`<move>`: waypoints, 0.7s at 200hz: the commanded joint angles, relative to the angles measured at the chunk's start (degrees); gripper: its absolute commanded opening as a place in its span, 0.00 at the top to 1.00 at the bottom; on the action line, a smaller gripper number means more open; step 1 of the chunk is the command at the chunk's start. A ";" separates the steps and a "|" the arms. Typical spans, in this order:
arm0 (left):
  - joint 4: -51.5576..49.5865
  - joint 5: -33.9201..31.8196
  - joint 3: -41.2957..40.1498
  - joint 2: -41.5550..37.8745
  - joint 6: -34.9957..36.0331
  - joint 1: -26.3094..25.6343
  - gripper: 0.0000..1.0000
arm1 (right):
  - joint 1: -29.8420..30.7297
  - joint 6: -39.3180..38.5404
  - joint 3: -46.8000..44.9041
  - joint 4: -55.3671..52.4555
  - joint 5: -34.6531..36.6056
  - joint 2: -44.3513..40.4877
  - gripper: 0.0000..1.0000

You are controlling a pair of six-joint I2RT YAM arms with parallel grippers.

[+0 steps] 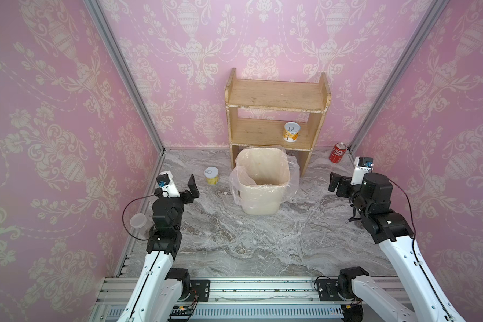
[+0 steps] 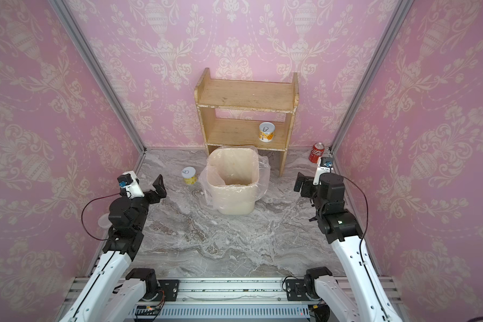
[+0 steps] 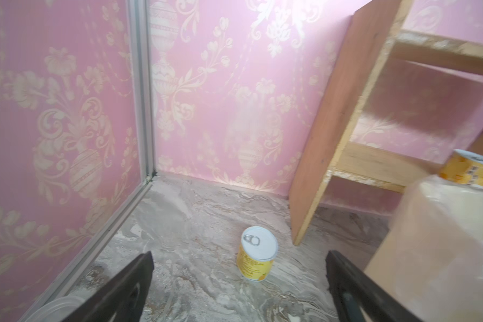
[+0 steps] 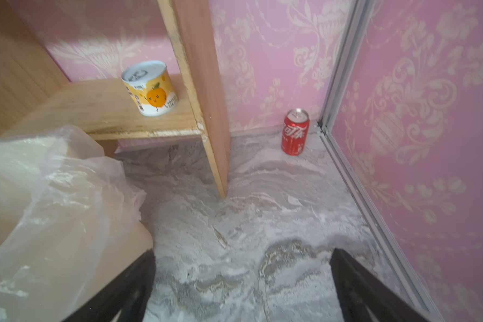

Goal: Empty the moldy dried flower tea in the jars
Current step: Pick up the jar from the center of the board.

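Down at the near left edge of the grey marble-look worktop [image 1: 248, 239], close to the pink wall [image 1: 67, 167], is one small clear plastic jar with a cloudy round lid [image 1: 138, 221]. The black and white left arm [image 1: 165, 214] hides part of it in both top views. The left wrist view shows only a bit of its lid [image 3: 53, 309]. I think the jar stands up straight, because the round lid faces up. So its long way runs up and down, and its mouth points at the ceiling. The lid looks on. I cannot see the moldy dried flower tea, and I cannot see any other jars.

The cream plastic waste bin with a thin clear bag [image 1: 260, 203] sits in the middle, in front of the small wooden shelf [image 1: 276, 96]. That spot makes sense, since both arms can reach it to tip a jar over it.

The left jaws are spread wide and hold nothing. They hang above the worktop and aim at a yellow-and-white pull-tab tin [image 1: 212, 175] left of the bin. The right jaws are spread wide too and hold nothing, right of the bin, near the red cola can [image 1: 338, 152]. A second yellow-and-white tin [image 1: 292, 132] sits on the lower shelf board. The jar is nearer than the left jaws, so I think that arm must pull back to get it.
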 commanded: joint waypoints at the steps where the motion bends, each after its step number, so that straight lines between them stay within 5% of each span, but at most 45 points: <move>1: -10.01 15.78 3.63 -2.55 -4.69 -0.02 0.01 | -1.14 3.66 3.40 -18.84 3.48 0.46 0.00; 40: -9.31 30.57 6.23 -2.83 -10.02 -2.05 0.01 | -9.68 3.26 6.79 -26.44 -0.04 5.82 0.00; 93: -11.82 25.47 7.02 -0.64 -9.63 -13.54 0.01 | -18.73 3.41 9.59 -28.30 -0.98 14.13 0.00; 140: -9.39 27.43 6.02 1.54 -12.20 -14.32 0.01 | -25.11 5.66 8.64 -26.23 0.12 16.84 0.00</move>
